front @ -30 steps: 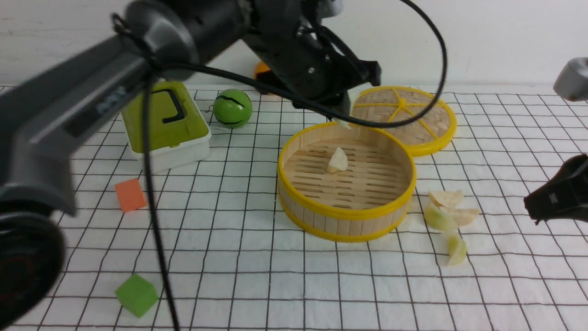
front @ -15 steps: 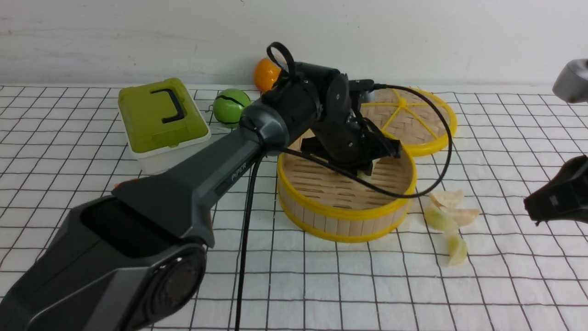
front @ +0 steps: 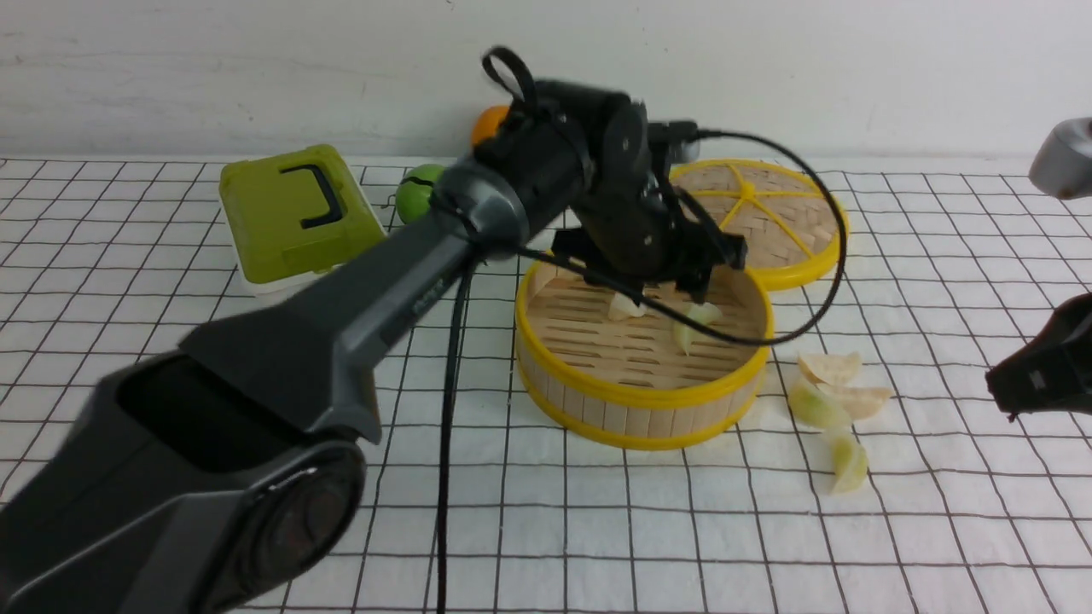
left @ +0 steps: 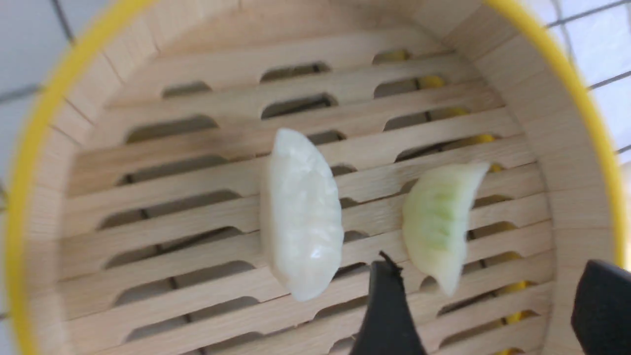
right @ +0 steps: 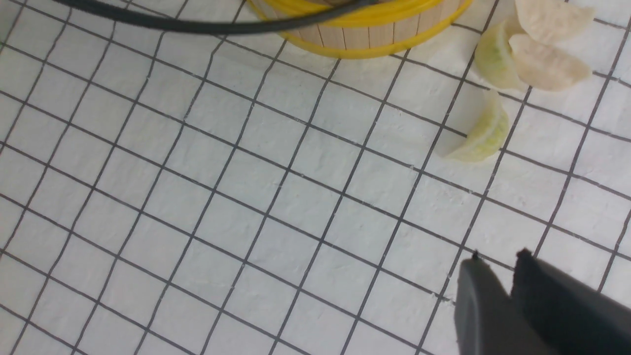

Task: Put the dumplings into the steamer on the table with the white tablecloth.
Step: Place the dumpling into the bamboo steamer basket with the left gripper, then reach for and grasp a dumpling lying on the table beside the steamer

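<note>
The steamer [front: 640,396] stands mid-table on the white tablecloth [front: 597,529]. A cream-white dumpling [front: 623,305] and a pale green dumpling [front: 693,322] lie on its slatted floor. My left gripper [front: 661,286] hangs just above them, open and holding nothing. In the left wrist view the white dumpling [left: 301,214] and green dumpling [left: 438,222] lie beyond the spread fingers [left: 387,305]. Several more dumplings [front: 827,368] lie on the cloth right of the steamer, among them a green one [right: 488,133]. My right gripper [front: 1036,375] hovers at the right edge, slightly open and empty [right: 499,256].
The steamer's flat woven lid [front: 768,209] lies behind it to the right. A green box with a black handle [front: 294,217], a green ball [front: 418,198] and an orange ball [front: 488,126] sit at the back left. My left arm's cable [front: 444,443] hangs over the near cloth.
My left gripper came down into the steamer with the green dumpling, opened, and the dumpling now lies beside the white one. The right gripper has barely moved.
</note>
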You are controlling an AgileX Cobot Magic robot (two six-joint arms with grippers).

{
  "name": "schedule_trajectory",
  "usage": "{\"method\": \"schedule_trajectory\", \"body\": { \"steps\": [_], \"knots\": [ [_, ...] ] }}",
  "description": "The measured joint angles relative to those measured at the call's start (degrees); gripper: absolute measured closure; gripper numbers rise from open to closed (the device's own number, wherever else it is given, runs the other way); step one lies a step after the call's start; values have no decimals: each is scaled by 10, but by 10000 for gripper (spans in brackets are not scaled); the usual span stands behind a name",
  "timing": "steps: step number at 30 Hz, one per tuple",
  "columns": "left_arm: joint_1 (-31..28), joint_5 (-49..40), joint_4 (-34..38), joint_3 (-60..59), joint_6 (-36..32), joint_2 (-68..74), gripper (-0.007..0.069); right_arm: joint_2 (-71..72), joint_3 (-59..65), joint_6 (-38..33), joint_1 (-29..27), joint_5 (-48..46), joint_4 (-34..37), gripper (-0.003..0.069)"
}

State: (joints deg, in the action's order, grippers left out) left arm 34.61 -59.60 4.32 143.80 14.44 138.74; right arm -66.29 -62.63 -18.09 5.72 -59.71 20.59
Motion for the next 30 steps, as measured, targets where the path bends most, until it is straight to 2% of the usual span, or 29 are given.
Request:
{"method": "schedule_trajectory", "body": {
  "steps": [4,6,8,9,11,12,13,15,17,25,28,30],
  "knots": [
    [0,-18,-37,5,-16,-70,165,-1,0,0,0,0,0,546],
    [0,-30,-59,9,-25,-115,204,-5,-1,0,0,1,-3,543],
    [-5,-71,-74,11,-41,-173,305,-23,-2,1,0,2,-7,538],
    [-5,-74,-75,11,-41,-173,314,-23,-2,1,0,2,-7,537],
    [-17,-114,-75,11,-57,-209,410,-46,-2,9,0,5,-11,534],
    [-25,-115,-75,5,-62,-224,454,-58,-3,13,0,6,-14,533],
    [-26,-115,-74,4,-62,-227,463,-60,-3,14,0,8,-15,532],
    [-47,-115,-71,-34,-67,-274,570,-92,-3,24,0,16,-20,519],
    [-63,-115,-70,-86,-71,-320,630,-122,-3,28,0,22,-25,496],
    [-73,-100,-79,-393,-72,-527,637,-239,-3,61,0,81,-30,270],
    [-73,-47,-62,-530,-65,-611,637,-279,-3,68,0,117,-30,218],
    [-73,-22,-55,-606,-65,-655,637,-305,-5,69,0,134,-30,211]
  ]
}}
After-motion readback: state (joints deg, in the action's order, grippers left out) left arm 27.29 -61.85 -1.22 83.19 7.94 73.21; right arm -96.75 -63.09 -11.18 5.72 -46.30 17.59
